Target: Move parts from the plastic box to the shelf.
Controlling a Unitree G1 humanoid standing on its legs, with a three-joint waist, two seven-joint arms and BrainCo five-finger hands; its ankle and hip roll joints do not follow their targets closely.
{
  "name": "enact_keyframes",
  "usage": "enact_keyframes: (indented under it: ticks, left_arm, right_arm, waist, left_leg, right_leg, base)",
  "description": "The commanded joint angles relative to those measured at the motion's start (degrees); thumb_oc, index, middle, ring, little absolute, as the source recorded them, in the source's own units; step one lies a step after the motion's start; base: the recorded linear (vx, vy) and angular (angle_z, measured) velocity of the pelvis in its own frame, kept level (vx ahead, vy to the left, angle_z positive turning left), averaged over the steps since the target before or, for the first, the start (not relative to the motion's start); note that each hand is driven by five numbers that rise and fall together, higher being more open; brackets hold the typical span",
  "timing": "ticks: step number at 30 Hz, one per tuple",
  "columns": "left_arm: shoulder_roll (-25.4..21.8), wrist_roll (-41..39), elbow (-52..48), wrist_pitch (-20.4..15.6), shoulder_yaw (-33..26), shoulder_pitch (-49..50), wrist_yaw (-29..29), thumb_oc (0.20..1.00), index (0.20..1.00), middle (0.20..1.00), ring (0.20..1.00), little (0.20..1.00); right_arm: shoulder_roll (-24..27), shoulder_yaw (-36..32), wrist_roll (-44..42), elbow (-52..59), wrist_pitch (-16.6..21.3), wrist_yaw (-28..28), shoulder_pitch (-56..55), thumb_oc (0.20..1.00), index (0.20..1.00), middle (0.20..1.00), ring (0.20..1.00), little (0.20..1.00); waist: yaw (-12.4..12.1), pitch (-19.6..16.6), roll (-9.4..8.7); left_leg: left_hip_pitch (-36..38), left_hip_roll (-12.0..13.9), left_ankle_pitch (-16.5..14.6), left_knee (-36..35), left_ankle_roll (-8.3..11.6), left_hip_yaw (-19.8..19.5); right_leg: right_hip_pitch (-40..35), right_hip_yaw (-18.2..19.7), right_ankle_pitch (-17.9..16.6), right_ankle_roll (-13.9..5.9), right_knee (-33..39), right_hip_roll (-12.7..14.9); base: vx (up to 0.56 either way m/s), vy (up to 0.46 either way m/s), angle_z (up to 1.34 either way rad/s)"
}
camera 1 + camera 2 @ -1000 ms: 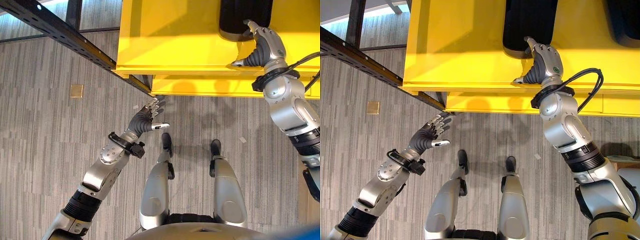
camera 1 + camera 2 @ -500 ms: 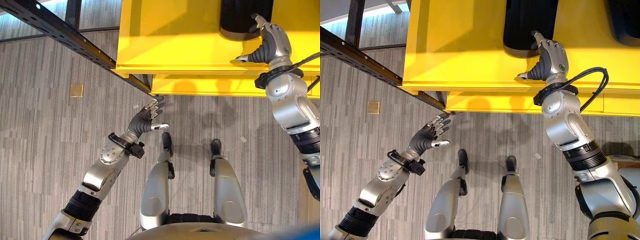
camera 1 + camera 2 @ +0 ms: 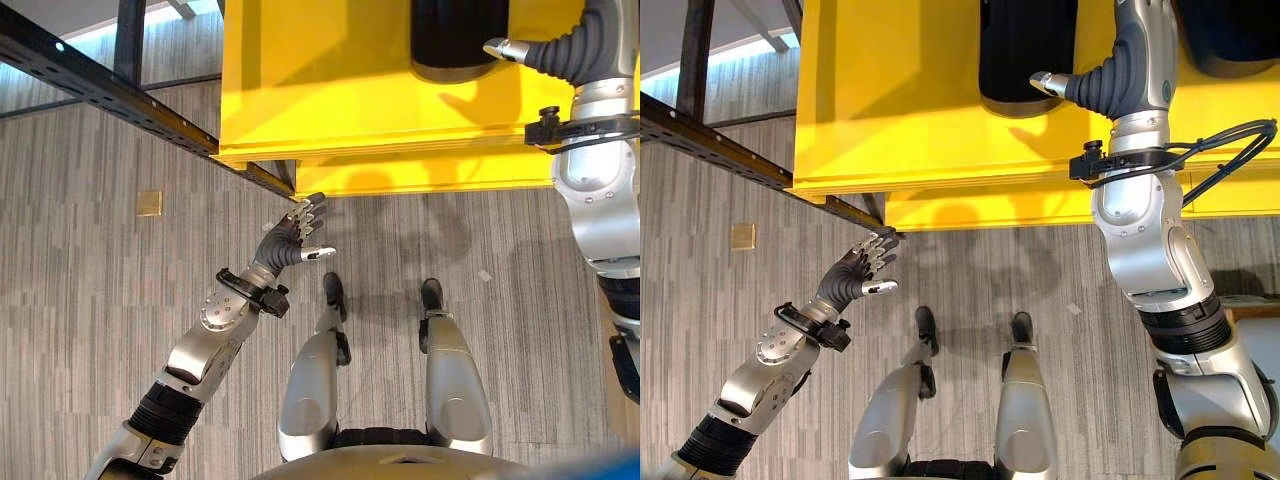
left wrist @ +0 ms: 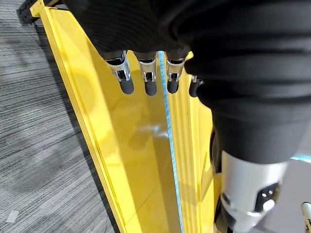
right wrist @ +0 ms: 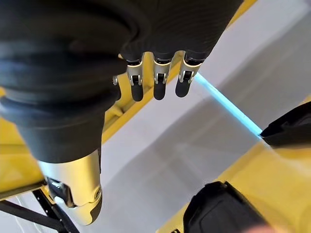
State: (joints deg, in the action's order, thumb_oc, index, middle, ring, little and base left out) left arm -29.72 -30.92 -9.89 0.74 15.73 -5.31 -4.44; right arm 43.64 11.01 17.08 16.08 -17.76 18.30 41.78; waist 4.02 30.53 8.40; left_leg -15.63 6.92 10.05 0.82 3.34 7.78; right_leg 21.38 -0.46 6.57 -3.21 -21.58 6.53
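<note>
My right hand [image 3: 1135, 60] is up over the yellow shelf [image 3: 910, 110], fingers relaxed and empty, thumb out beside the near end of a black part [image 3: 1025, 50] lying on it. My left hand [image 3: 292, 235] hangs open over the floor, just off the shelf's front edge. I judge the risk is my thumb or wrist clipping that part and nudging it along the shelf. A second black part [image 3: 1230, 35] lies toward the shelf's right end.
</note>
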Motion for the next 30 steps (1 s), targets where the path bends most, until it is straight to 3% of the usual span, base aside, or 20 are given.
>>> enact_keyframes:
  ticks: [1, 6, 10, 13, 17, 21, 26, 29, 30]
  left_arm:
    - [-0.33, -1.43, -4.90, -2.88, -0.15, 2.53, 1.10, 1.000, 1.000, 1.000, 1.000, 1.000]
    - [-0.89, -0.98, -5.55, -2.38, -0.89, 3.00, 0.61, 1.000, 1.000, 1.000, 1.000, 1.000]
    - [-1.87, -0.51, -5.55, -2.92, -1.78, 3.49, 0.18, 1.000, 1.000, 1.000, 1.000, 1.000]
    - [-2.24, 0.30, -5.14, -2.96, -1.85, 3.57, -0.11, 1.000, 1.000, 1.000, 1.000, 1.000]
    - [-2.16, 1.03, -4.67, -2.60, -1.19, 2.74, 0.19, 1.000, 1.000, 1.000, 1.000, 1.000]
    - [-2.22, 0.90, -4.24, -2.74, -1.36, 2.07, -0.60, 1.000, 1.000, 1.000, 1.000, 1.000]
    - [-1.39, 0.44, -5.48, -3.44, -2.40, 3.40, -1.49, 1.000, 1.000, 1.000, 1.000, 1.000]
    - [-0.95, -0.20, -6.69, -3.90, -3.27, 5.50, -2.17, 1.000, 1.000, 1.000, 1.000, 1.000]
    - [0.01, -0.57, -7.23, -4.72, -3.91, 7.72, -3.00, 1.000, 1.000, 1.000, 1.000, 1.000]
  right_arm:
    - [0.65, -1.84, 1.86, 6.84, 5.44, -8.03, 0.07, 1.000, 1.000, 1.000, 1.000, 1.000]
    - [1.74, 2.49, -1.02, 12.64, -0.31, -18.87, -1.60, 1.000, 1.000, 1.000, 1.000, 1.000]
    - [4.20, 5.73, -4.35, 14.30, -1.84, -24.68, -4.31, 1.000, 1.000, 1.000, 1.000, 1.000]
    - [5.21, 8.52, 0.97, 13.87, -3.12, -29.59, -5.86, 1.000, 1.000, 1.000, 1.000, 1.000]
    - [5.74, 10.55, 5.77, 8.33, -7.16, -29.54, -3.87, 1.000, 1.000, 1.000, 1.000, 1.000]
    - [4.32, 10.53, 0.80, 3.23, -4.00, -24.52, -2.03, 1.000, 1.000, 1.000, 1.000, 1.000]
    - [2.99, 7.27, -14.86, 8.13, -5.34, -22.50, -6.71, 1.000, 1.000, 1.000, 1.000, 1.000]
    - [2.00, 3.72, -24.27, 10.28, -3.08, -18.86, -14.96, 1.000, 1.000, 1.000, 1.000, 1.000]
    - [0.58, -0.71, -29.91, 11.08, 0.85, -16.90, -24.20, 1.000, 1.000, 1.000, 1.000, 1.000]
  waist:
    - [0.14, -3.53, -1.55]
    - [0.15, -3.60, -2.20]
    - [0.26, -3.49, -3.53]
    - [-0.26, -3.56, -4.20]
    - [-0.93, -3.21, -4.33]
    - [-1.40, -2.69, -4.03]
    - [-0.62, -3.97, -4.58]
    - [0.30, -5.38, -5.22]
    - [1.45, -6.95, -5.94]
  left_leg:
    - [3.63, -1.86, -8.53, 1.48, -0.12, -1.31]
    - [3.57, -1.62, -8.48, 1.62, -0.24, -0.98]
    - [3.35, -1.36, -8.21, 1.48, -0.26, -0.92]
    - [2.95, -1.10, -8.13, 1.84, -0.44, -1.14]
    - [2.24, -1.12, -7.88, 2.12, -0.56, -1.61]
    - [1.87, -1.50, -7.64, 2.05, -0.71, -2.00]
    - [3.55, -1.34, -8.13, 1.47, -0.59, -1.33]
    - [5.21, -0.96, -8.54, 1.34, -0.60, -0.80]
    - [7.06, -0.64, -8.88, 0.63, -0.77, 0.08]
  right_leg:
    - [-4.27, 0.49, 0.79, 0.22, 5.43, -2.45]
    - [-4.39, 0.34, 0.85, 0.35, 5.44, -2.77]
    - [-4.76, 0.03, 0.54, 0.30, 6.09, -3.06]
    - [-4.99, -0.61, 0.51, 0.29, 6.15, -3.28]
    - [-4.86, -1.13, 0.62, 0.55, 6.03, -3.44]
    - [-4.58, -1.45, 0.61, 0.72, 5.81, -3.39]
    - [-6.13, -1.09, 0.66, 0.55, 6.67, -3.35]
    - [-7.90, -0.90, 0.45, 0.28, 7.64, -3.21]
    - [-9.74, -0.68, -0.15, -0.22, 9.27, -3.14]
  base:
    - [-0.01, -0.008, -0.06]
    - [-0.03, -0.023, -0.03]
    - [-0.05, -0.049, 0.01]
    - [-0.01, -0.080, 0.01]
    - [0.01, -0.048, 0.09]
    - [-0.01, 0.000, 0.05]
    - [-0.01, 0.065, 0.02]
    - [0.02, 0.113, 0.00]
    - [0.02, 0.122, -0.04]
